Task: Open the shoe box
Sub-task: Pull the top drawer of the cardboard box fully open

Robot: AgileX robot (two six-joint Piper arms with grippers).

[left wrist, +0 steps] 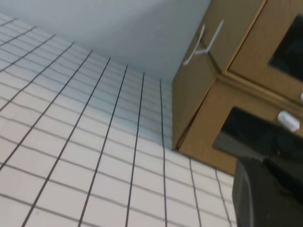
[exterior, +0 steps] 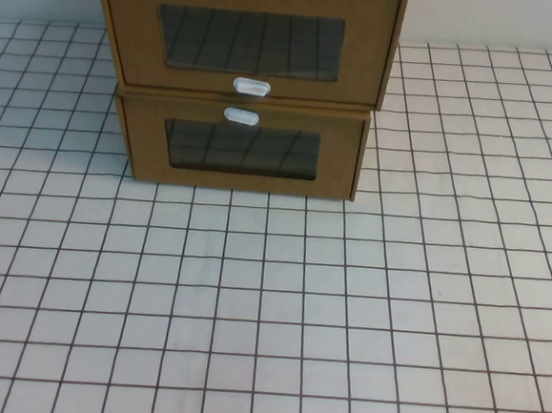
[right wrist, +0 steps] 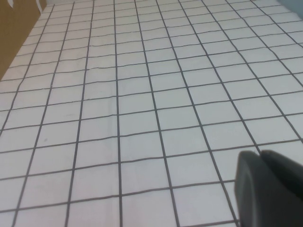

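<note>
Two brown cardboard shoe boxes are stacked at the back of the table. The upper box [exterior: 246,37] and the lower box [exterior: 242,146] each have a dark window front and a white handle, the upper one [exterior: 251,86] and the lower one [exterior: 242,117]; both fronts are closed. Neither arm shows in the high view. The left wrist view shows my left gripper [left wrist: 263,165] shut and empty, a short way from the lower box's [left wrist: 208,127] front left corner. My right gripper [right wrist: 260,156] is shut and empty over bare table, far from the box corner [right wrist: 14,28].
A white tablecloth [exterior: 268,311] with a dark grid covers the table in front of and beside the boxes. A pale wall [left wrist: 132,28] rises behind them. A white zip tie [left wrist: 203,42] sticks out of the upper box's side.
</note>
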